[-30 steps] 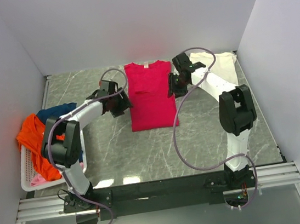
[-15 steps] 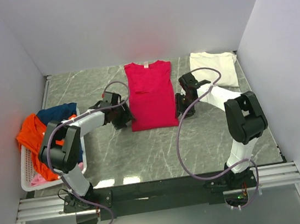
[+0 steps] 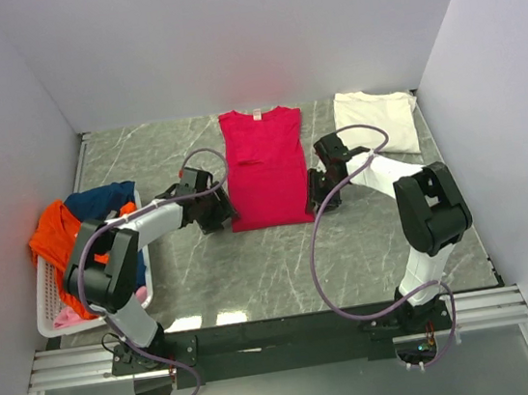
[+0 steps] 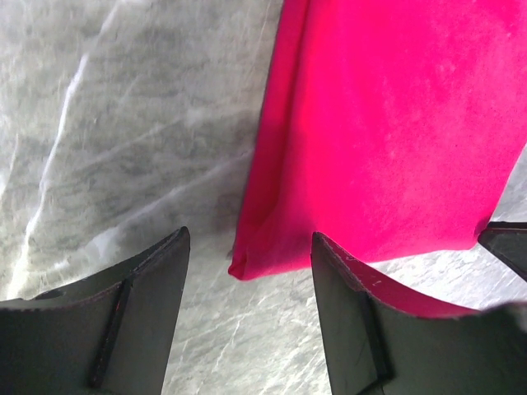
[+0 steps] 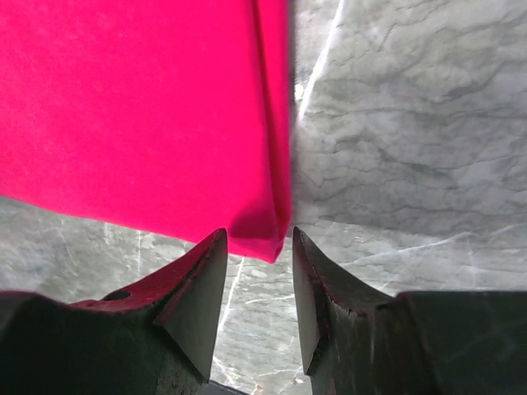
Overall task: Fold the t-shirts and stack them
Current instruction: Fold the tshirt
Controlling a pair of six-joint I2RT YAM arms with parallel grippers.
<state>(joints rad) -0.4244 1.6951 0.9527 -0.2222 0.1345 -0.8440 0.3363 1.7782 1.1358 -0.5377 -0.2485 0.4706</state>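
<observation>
Two near hem corners of the crimson-pink t-shirt [image 3: 265, 166], flat on the marble table [image 3: 206, 273], meet my pincers. The left pincer [image 4: 249, 240] gapes wide around one, the right pincer [image 5: 258, 236] stands narrower over the other, neither clamped. Its long axis runs away from me.

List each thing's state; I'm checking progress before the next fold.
Pink tee: flat, sides folded in.
White tee: folded, far right.
Orange tee: crumpled, over the basket.
Navy tee: crumpled, on basket.
Left gripper: open, astride pink tee's near corner.
Right gripper: open, astride its other near corner.
</observation>
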